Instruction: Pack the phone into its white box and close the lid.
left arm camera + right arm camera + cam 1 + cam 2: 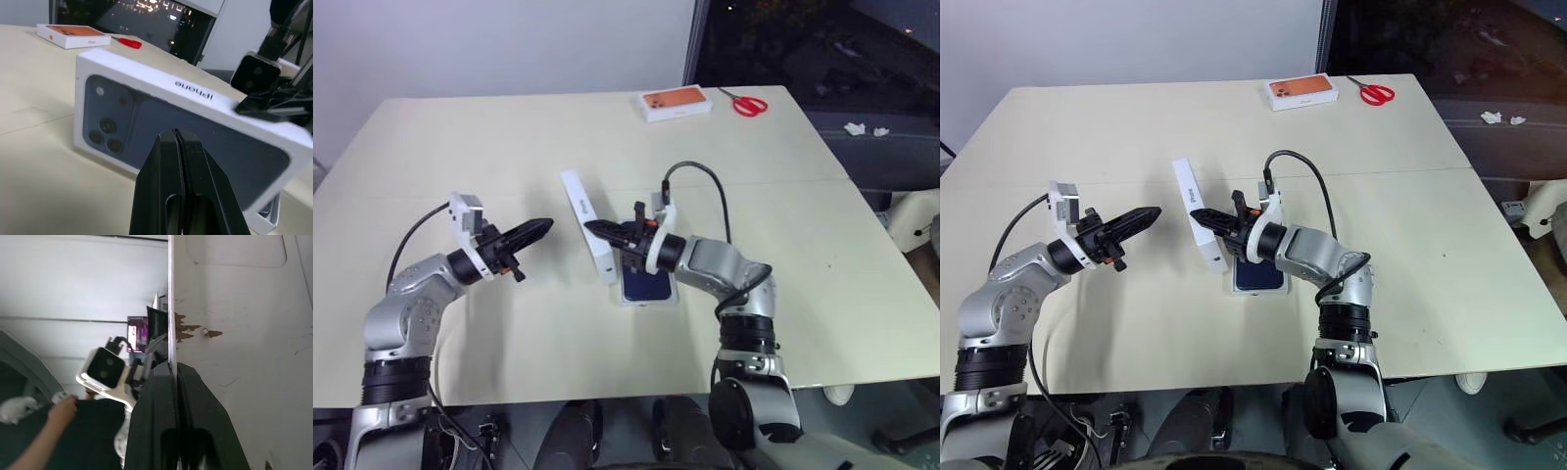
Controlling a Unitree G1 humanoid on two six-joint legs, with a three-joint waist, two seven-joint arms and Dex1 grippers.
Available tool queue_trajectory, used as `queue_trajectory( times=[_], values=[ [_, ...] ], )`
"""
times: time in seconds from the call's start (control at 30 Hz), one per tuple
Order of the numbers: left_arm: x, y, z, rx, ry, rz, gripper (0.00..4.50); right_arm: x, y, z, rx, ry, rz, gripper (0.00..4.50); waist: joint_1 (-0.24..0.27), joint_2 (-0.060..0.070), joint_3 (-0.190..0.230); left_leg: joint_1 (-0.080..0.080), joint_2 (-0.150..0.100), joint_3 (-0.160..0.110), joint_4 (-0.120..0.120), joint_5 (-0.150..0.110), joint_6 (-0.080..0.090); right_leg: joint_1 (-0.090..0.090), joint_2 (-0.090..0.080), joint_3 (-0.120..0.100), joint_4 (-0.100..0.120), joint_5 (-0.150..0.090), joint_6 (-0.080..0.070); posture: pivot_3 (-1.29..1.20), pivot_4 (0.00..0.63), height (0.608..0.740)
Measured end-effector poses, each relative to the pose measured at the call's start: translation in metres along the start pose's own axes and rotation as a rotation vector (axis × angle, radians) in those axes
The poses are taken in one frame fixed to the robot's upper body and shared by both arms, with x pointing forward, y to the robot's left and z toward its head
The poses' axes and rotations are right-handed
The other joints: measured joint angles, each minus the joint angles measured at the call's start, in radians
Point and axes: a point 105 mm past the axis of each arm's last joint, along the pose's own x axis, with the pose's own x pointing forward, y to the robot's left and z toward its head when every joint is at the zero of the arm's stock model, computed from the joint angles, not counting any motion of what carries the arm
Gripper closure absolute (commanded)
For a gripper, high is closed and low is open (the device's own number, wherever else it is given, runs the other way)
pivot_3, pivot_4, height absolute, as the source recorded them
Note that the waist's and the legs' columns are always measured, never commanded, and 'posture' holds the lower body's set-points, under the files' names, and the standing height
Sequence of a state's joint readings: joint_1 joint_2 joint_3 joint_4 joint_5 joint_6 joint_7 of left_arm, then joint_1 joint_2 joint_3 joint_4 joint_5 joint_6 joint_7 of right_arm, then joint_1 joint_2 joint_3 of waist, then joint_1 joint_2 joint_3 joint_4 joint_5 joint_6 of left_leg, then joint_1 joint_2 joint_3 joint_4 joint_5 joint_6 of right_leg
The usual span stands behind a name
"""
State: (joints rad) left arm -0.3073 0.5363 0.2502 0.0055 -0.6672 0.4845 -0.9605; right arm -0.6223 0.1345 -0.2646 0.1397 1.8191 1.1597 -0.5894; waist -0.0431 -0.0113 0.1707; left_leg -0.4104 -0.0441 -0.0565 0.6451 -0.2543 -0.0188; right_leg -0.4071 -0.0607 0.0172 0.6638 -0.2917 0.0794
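Two stages of three appear done, one outstanding: phone (646,285) lies dark face up inside white box (625,300) on the table (509,147), near the front centre, so packing itself reads as complete. Right gripper (597,229), fingers pinched shut on the lid (586,238), holds the upper edge of that cover, which stands tilted on its long side at the left edge of the box, printed face turned toward the left arm. Left gripper (540,228), fingers pressed together and holding nothing, hovers just left of the lid, apart from it. Remaining, by judgement: lower the lid flat over the tray and seat it. Far edge of table: white box with orange top (675,103); red scissors (744,103); neither in play
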Motion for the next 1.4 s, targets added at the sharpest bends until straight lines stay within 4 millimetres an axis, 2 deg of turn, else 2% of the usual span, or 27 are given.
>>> queue_trajectory(
  times=[0.07,0.23,0.3,0.7,0.8,0.93,1.03,1.1,1.2,1.3,1.4],
  values=[
    [0.001,0.0,0.0,-0.003,-0.002,-0.001,4.46,0.001,0.005,-0.006,0.02,0.003,0.017,4.5,-0.002,0.0,0.0,0.0,0.001,0.0,0.0,0.0,0.0,0.0,0.001,0.0,0.0,0.0,0.0,0.0,0.15,0.74],
    [0.001,-0.001,-0.002,-0.004,0.001,-0.001,4.46,-0.004,-0.022,-0.024,0.138,0.014,-0.018,4.5,-0.002,0.0,0.0,0.0,0.001,0.001,0.0,0.0,0.0,0.0,0.001,0.0,0.0,0.0,0.0,0.0,0.15,0.74],
    [0.003,-0.002,-0.004,-0.003,0.001,-0.007,4.46,-0.006,-0.021,-0.024,0.111,0.019,-0.021,4.5,-0.001,0.0,0.0,0.0,0.001,0.0,0.001,0.0,0.0,0.0,0.001,0.0,0.0,0.0,0.0,0.0,0.15,0.74],
    [0.011,-0.013,-0.048,-0.057,0.071,-0.049,4.46,-0.015,-0.028,-0.01,0.028,-0.046,-0.024,4.5,0.002,0.0,0.0,0.0,0.001,0.001,0.0,0.0,0.001,0.001,0.001,0.0,-0.001,0.0,0.0,0.0,0.15,0.74],
    [0.019,-0.014,-0.056,-0.079,0.063,-0.053,4.5,-0.016,-0.03,-0.011,0.02,-0.049,-0.028,3.55,0.004,-0.001,0.0,0.0,0.001,0.001,0.001,-0.001,0.001,0.001,0.001,0.0,-0.001,0.0,0.0,0.0,0.15,0.74],
    [0.035,-0.015,-0.056,-0.075,0.042,-0.072,4.5,-0.021,-0.03,-0.007,-0.024,-0.06,-0.043,1.58,0.005,-0.001,0.0,0.0,0.001,0.001,0.001,-0.001,0.001,0.001,0.001,0.0,-0.001,0.0,0.0,0.0,0.15,0.74],
    [0.038,-0.016,-0.056,-0.069,0.038,-0.078,4.5,-0.026,-0.032,-0.004,-0.04,-0.069,-0.062,0.06,0.001,-0.001,0.0,0.0,0.001,0.001,0.001,-0.001,0.001,0.001,0.001,0.0,-0.001,0.0,0.0,0.0,0.15,0.74],
    [0.039,-0.017,-0.056,-0.071,0.033,-0.082,4.5,-0.03,-0.032,-0.002,-0.075,-0.068,-0.071,0.06,0.001,-0.001,0.0,0.0,0.002,0.001,0.001,-0.001,0.001,0.001,0.001,0.0,-0.001,0.0,0.0,0.0,0.15,0.74],
    [0.041,-0.018,-0.057,-0.074,0.031,-0.083,4.5,-0.04,-0.028,0.002,-0.221,-0.048,-0.086,0.06,0.003,-0.001,0.0,0.0,0.001,0.001,0.001,-0.001,0.001,0.001,0.001,0.0,-0.001,0.0,0.0,0.0,0.15,0.74],
    [0.045,-0.02,-0.057,-0.075,0.029,-0.089,4.5,-0.057,-0.023,0.01,-0.407,-0.006,-0.107,0.06,0.01,0.0,0.001,0.0,0.001,0.001,0.002,-0.001,0.002,0.002,0.001,-0.001,-0.002,0.0,0.0,0.0,0.15,0.74],
    [0.049,-0.023,-0.058,-0.075,0.031,-0.104,4.5,-0.078,-0.028,0.02,-0.608,0.057,-0.19,0.06,0.023,-0.001,0.001,0.0,0.001,0.001,0.003,-0.002,0.003,0.003,0.001,-0.001,-0.003,0.0,0.0,0.0,0.15,0.74]
  ],
)
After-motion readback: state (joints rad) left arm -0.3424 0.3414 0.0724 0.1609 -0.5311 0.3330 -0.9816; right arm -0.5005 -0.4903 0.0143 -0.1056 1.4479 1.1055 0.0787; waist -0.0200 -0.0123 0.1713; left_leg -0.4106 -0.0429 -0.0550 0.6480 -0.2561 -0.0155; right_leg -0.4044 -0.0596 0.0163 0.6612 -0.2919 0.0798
